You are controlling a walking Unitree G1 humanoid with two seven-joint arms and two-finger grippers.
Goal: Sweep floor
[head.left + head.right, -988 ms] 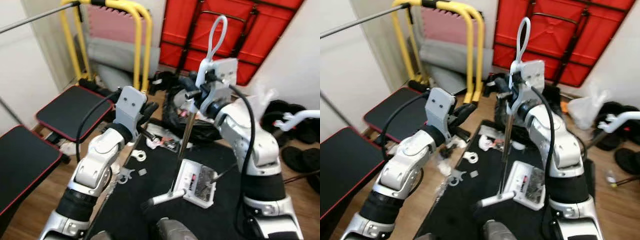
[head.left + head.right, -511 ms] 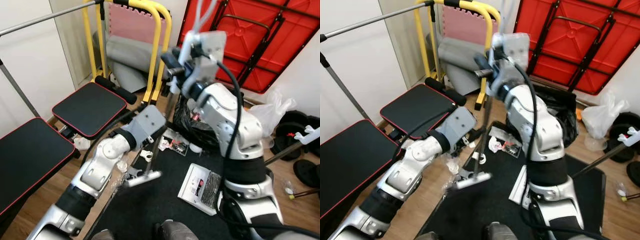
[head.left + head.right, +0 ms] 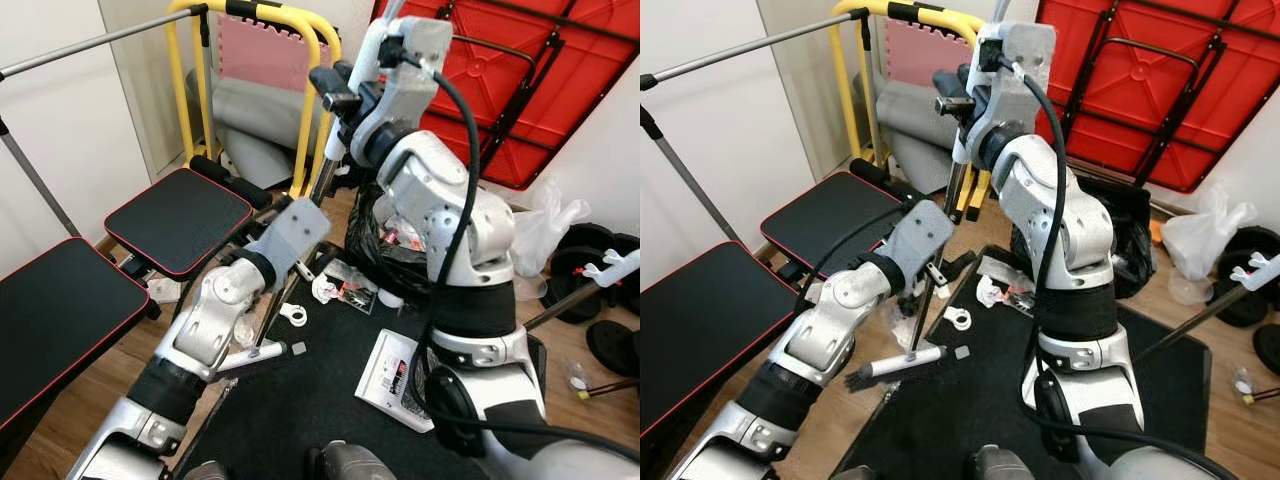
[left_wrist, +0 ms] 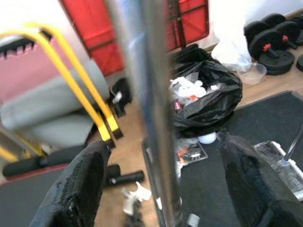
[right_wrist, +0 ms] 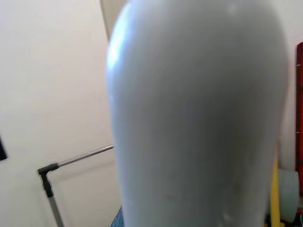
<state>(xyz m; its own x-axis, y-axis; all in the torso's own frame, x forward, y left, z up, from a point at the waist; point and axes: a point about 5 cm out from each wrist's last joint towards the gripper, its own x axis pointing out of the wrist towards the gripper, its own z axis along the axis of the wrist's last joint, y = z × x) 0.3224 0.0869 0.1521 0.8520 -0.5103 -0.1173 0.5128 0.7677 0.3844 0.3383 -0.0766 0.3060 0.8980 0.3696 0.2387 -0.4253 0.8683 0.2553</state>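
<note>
Left eye view: both arms on a broom, pole (image 3: 285,300) tilted, running from high near the right gripper (image 3: 335,100) down past the left gripper (image 3: 300,245) to the broom head (image 3: 895,367). Head sits low on the robot's left, at the edge where the black mat (image 3: 330,400) meets the wood floor (image 3: 80,420), bristles pointing left. Right gripper is raised in front of the yellow frame (image 3: 305,60), up at the top end of the pole; whether its fingers are spread or pinched, I cannot tell. Right wrist view is just a blurred pale rounded surface up close, with a white wall and a grey rail behind. Left wrist view: pole (image 4: 158,118) runs straight up between the two black fingers (image 4: 78,187), fingers spread with a gap either side, not pinching it. White dustpan (image 3: 400,375) lies on the mat on the robot's right, well apart from the broom head. Small white scraps (image 3: 293,315) on the mat just beyond the head. Black trash bag (image 4: 208,101) with litter stands behind the mat, red folded table (image 3: 500,80) against the wall behind that. Black padded benches (image 3: 175,215) on the left.
</note>
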